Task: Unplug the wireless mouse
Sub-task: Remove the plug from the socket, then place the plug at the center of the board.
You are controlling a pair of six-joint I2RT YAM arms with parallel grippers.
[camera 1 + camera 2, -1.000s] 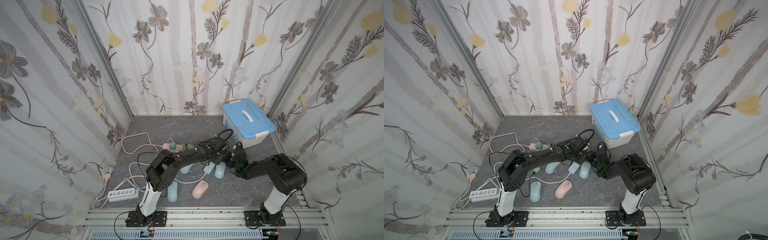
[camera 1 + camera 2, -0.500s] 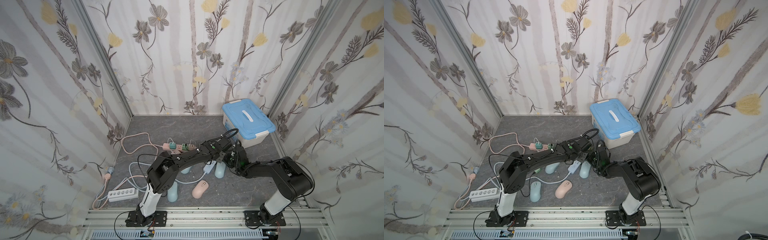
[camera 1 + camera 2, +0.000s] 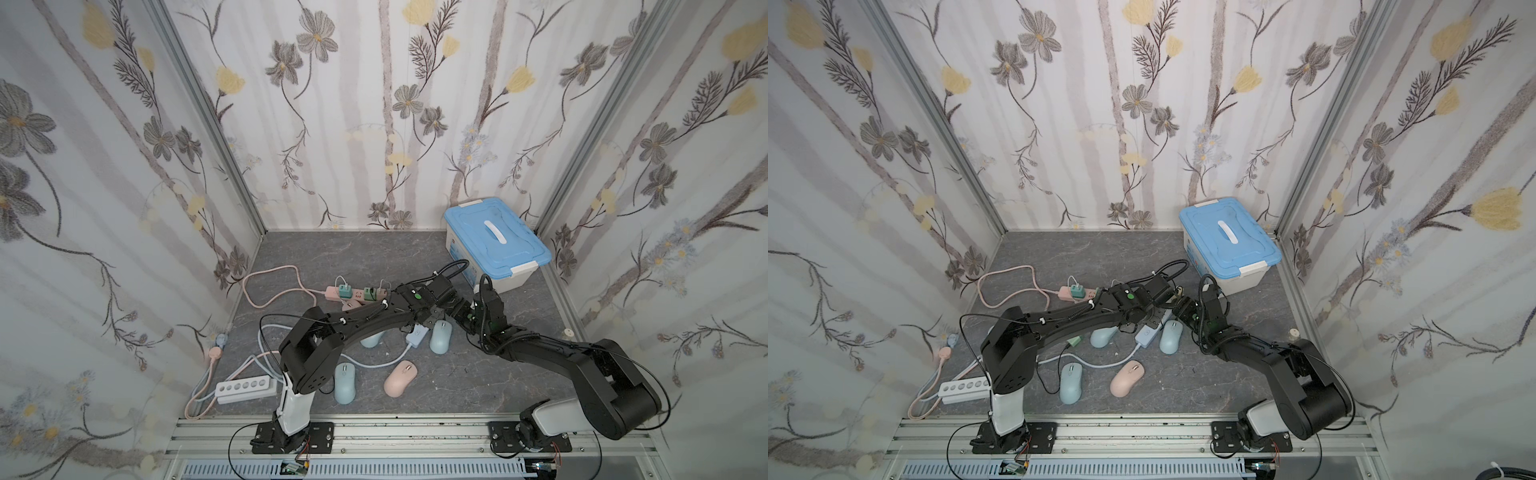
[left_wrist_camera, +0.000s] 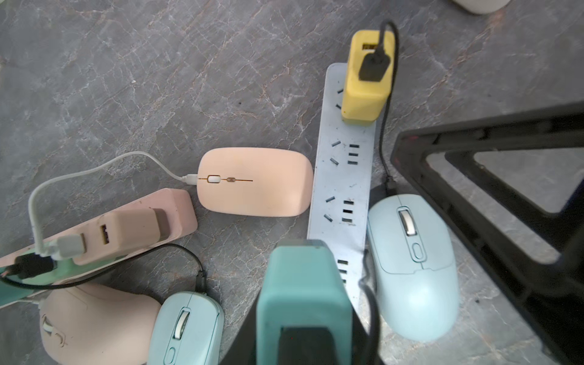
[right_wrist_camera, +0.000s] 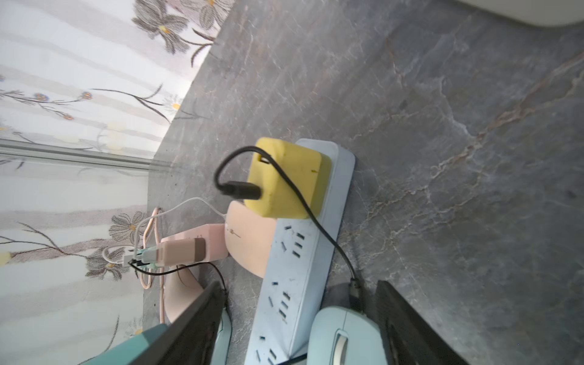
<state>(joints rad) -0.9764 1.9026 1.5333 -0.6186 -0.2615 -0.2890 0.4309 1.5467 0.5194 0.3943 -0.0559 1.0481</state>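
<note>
R elbow is further back and out to the right now, and R hand (image 5: pixel 300 300) stands wider, empty, astride blue mouse (image 5: pixel 344 338) and blue strip (image 5: pixel 300 252). Its black plug (image 5: pixel 355 286) sits in mouse nose, ahead of R hand, cable (image 5: pixel 317 221) running along strip to yellow charger (image 5: pixel 287 177). L hand (image 4: pixel 300 262) shut on teal charger, over strip.

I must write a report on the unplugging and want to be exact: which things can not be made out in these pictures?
- Left wrist view: where the left end effector meets the blue power strip, hidden by the teal charger it holds.
- Right wrist view: the blue mouse's rear, cut off by the picture's edge.
- Both top views: where the black cable enters that mouse, hidden under the right end effector.
</note>
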